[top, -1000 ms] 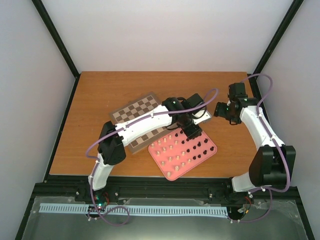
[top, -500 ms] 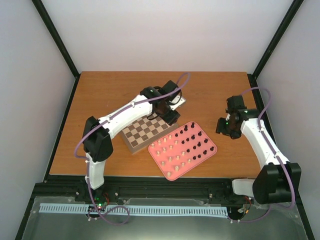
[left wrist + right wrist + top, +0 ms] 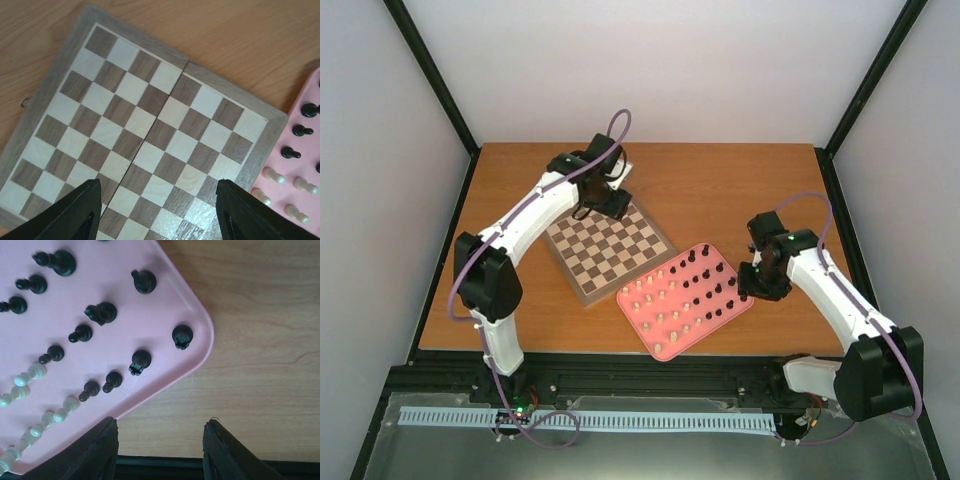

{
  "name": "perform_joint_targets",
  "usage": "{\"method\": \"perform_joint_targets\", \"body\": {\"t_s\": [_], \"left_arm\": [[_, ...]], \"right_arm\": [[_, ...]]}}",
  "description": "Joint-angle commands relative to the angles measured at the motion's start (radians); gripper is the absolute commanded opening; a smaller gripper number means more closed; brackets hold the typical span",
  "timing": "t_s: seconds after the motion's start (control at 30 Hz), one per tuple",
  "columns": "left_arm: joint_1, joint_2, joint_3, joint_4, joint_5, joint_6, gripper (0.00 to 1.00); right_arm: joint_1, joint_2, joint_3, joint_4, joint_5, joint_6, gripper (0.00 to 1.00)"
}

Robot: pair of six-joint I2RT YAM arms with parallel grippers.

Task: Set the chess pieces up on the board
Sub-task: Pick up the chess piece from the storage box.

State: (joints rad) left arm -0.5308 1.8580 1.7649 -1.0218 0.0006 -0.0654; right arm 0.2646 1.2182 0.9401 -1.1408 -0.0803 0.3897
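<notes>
Your R claw [image 3: 161,421], released, sits by pink tray [image 3: 155,330] corner to reach dark pieces [image 3: 141,360] ahead; L claw [image 3: 158,182] released over bare board [image 3: 165,112].

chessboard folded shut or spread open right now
Spread open and flat: the chessboard lies with its checked face up, and the hinge seam runs straight down the middle.

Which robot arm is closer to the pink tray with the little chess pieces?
The right one. The right gripper hangs at the pink tray's right corner, by the dark pieces. The left gripper is above the far corner of the board, well away from the tray.
</notes>
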Motion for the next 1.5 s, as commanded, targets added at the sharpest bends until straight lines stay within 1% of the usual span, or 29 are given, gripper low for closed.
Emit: {"method": "perform_joint_targets", "body": {"t_s": [0.0,0.13,0.23,0.37,0.47,0.8,0.83,0.97,1.37,1.47], "left_arm": [[0.017,-0.049,-0.014,0.025,-0.017,-0.030,0.65],[0.017,-0.055,-0.025,0.022,-0.012,-0.030,0.65],[0.017,-0.062,-0.038,0.021,-0.020,-0.030,0.65],[0.018,-0.072,-0.050,0.023,-0.032,-0.025,0.65],[0.018,-0.074,-0.051,0.022,-0.038,-0.021,0.65],[0.018,-0.067,-0.056,0.026,-0.045,-0.020,0.66],[0.020,-0.067,-0.055,0.026,-0.046,-0.020,0.65],[0.019,-0.061,-0.050,0.025,-0.054,-0.018,0.66],[0.019,-0.056,-0.056,0.025,-0.064,-0.017,0.66],[0.021,-0.053,-0.058,0.025,-0.065,-0.017,0.66]], "right_arm": [[0.007,0.053,-0.021,0.039,-0.038,0.014,0.47],[0.007,0.124,-0.014,0.082,-0.030,-0.002,0.46],[0.008,0.169,-0.003,0.100,0.003,-0.012,0.44],[0.004,0.221,-0.004,0.124,0.039,-0.020,0.38],[0.000,0.247,-0.004,0.142,0.049,-0.022,0.37],[-0.018,0.298,-0.003,0.159,0.070,-0.048,0.37],[-0.043,0.302,-0.006,0.161,0.070,-0.051,0.37],[-0.062,0.317,-0.004,0.175,0.052,-0.067,0.37],[-0.062,0.352,-0.009,0.198,0.015,-0.080,0.36],[-0.062,0.360,-0.009,0.202,0.010,-0.079,0.32]]}}
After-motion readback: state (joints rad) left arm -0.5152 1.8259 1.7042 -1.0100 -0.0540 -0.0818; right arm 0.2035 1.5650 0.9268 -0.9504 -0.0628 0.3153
